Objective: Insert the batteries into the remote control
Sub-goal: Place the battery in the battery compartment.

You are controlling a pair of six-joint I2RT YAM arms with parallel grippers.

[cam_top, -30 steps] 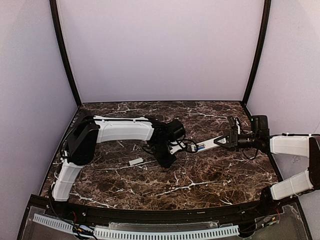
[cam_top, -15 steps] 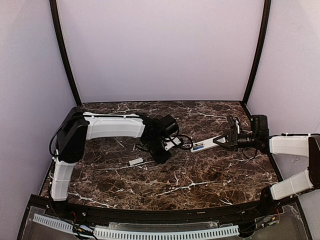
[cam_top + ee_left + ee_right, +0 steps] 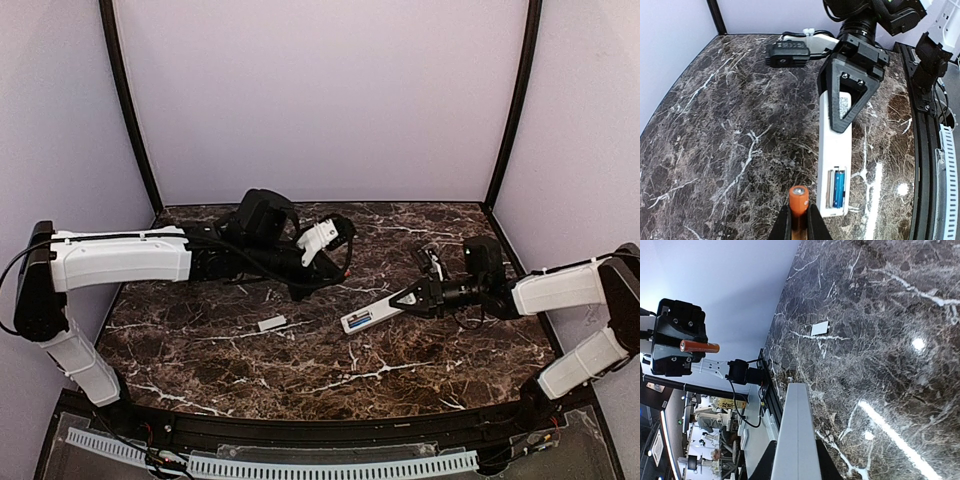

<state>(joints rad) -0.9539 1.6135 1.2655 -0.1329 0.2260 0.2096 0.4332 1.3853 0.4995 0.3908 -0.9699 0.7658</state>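
The remote control [image 3: 836,150] is a slim white bar held just above the marble, its open compartment facing up with the blue battery [image 3: 839,189] lying in one slot. My right gripper [image 3: 408,297] is shut on the remote's far end; in its own wrist view the remote's side [image 3: 796,435] runs out from between the jaws of the right gripper [image 3: 795,456]. My left gripper [image 3: 799,216] is shut on the orange battery [image 3: 799,199], held end-on just left of the compartment end. From above, the left gripper [image 3: 338,242] hangs raised behind the remote [image 3: 365,317].
A small white cover piece [image 3: 271,323] lies flat on the marble left of the remote, also visible as the cover [image 3: 820,328] in the right wrist view. Dark posts and lilac walls close the back and sides. A black rail [image 3: 300,432] runs along the near edge.
The left gripper closed on the orange battery and rose almost straight up from the table. The right gripper swung the remote leftward and nearer.
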